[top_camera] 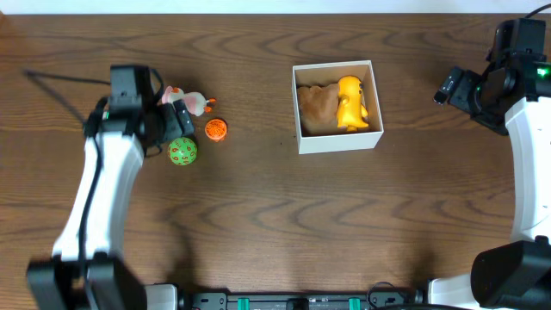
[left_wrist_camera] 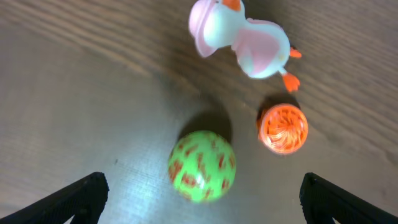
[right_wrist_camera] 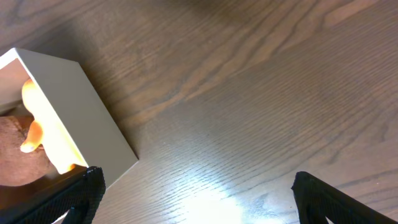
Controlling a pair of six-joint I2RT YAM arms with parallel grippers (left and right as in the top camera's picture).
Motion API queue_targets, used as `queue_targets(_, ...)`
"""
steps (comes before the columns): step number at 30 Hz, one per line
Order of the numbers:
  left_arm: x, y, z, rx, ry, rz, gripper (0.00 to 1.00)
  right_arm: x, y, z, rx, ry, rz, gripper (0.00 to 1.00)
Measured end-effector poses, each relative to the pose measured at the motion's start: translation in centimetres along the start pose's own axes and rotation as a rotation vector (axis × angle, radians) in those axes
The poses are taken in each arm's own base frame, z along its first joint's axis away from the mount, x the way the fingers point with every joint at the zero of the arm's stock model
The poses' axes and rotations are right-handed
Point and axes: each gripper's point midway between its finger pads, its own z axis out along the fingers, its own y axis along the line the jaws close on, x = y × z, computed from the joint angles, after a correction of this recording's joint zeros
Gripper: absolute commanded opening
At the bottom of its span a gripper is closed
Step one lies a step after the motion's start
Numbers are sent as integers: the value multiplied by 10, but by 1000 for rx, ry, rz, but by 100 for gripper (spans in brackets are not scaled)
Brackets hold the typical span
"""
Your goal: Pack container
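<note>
Container [top_camera: 337,142] holding yellow toy [top_camera: 350,102], green ball [top_camera: 182,151], orange ball [top_camera: 215,129], duck [top_camera: 196,103] outside

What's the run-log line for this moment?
left gripper open by green ball | right gripper open, empty | container holds yellow toy | duck, orange ball out

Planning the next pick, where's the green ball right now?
Overhead view: the green ball sits left of the container, beside the orange ball and pink duck.
</note>
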Motion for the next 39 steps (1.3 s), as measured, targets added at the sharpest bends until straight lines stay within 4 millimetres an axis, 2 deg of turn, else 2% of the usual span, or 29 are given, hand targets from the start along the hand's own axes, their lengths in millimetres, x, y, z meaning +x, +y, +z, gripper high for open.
queue_targets(7,-50,-30,35,38,-5,141,98,7,0,0,-2,30,3,99)
queue_targets(9,-58,-41,45,47,-20,208,96,9,-1,0,0,40,3,99)
queue_targets(12,-61,-55,66,49,-28,303,95,12,-2,0,4,51,3,99)
queue_targets(17,-53,-69,104,28,-13,425,90,15,-3,0,8,62,2,99)
queue_targets(23,-48,-66,125,-16,5,472,82,16,-3,0,10,67,2,99)
queue_targets(25,-46,-63,130,-30,11,482,77,16,-3,0,10,67,2,99)
queue_targets(28,-41,-60,141,-46,31,491,64,16,-3,0,10,68,2,99)
queue_targets(31,-35,-55,152,-63,56,500,47,17,-4,0,13,74,1,99)
queue_targets(34,-34,-54,155,-71,60,507,31,19,-5,0,18,81,1,99)
queue_targets(39,-37,-53,152,-81,53,513,20,21,-6,0,23,88,0,99)
